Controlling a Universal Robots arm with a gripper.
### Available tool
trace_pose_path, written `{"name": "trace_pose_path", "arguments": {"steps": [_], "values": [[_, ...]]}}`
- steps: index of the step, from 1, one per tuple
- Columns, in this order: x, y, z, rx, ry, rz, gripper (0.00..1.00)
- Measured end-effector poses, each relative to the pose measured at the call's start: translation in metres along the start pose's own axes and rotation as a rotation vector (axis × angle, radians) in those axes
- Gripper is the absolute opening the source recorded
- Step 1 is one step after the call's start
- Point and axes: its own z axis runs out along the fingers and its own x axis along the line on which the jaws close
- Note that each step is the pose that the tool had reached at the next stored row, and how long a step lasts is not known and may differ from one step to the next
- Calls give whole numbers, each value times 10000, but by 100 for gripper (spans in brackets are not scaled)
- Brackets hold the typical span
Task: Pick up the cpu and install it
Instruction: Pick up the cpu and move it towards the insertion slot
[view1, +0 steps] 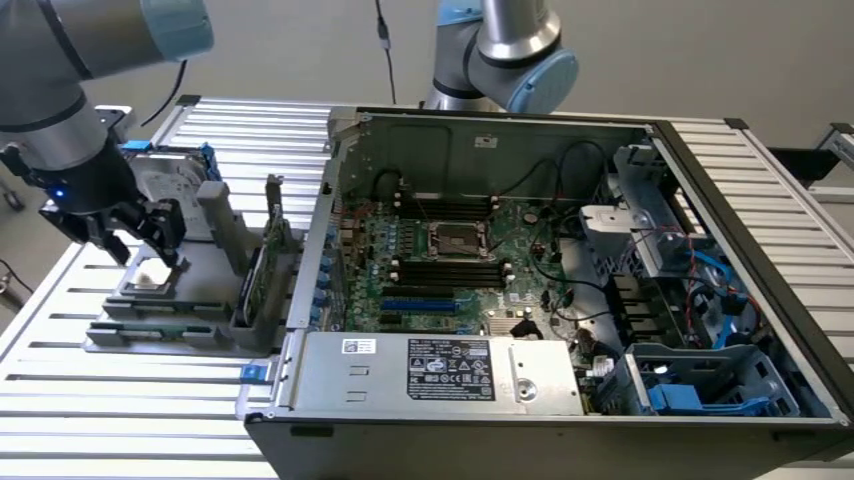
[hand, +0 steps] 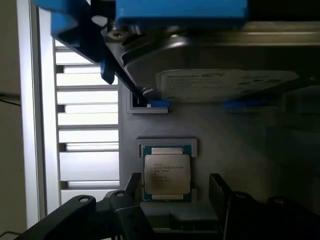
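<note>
Gripper (hand: 175, 191) jaws are fully apart, holding nothing. I've got one finger on each side of the cpu (hand: 167, 172); can't tell if either touches it. The cpu lies flat, metal top up, in its pocket on the grey tray (view1: 187, 300). Further back on the tray is the hard drive (hand: 225, 82) in its blue bracket (hand: 180, 10). The open computer case (view1: 534, 130) is just beside the tray, and its socket (view1: 458, 240) is well apart from the tray.
</note>
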Motion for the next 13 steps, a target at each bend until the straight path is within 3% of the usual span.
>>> {"name": "trace_pose_path", "arguments": {"steps": [7, 13], "values": [[1, -6, 107, -12, 34, -16, 65], [1, -9, 146, -43, 176, -63, 65]]}}
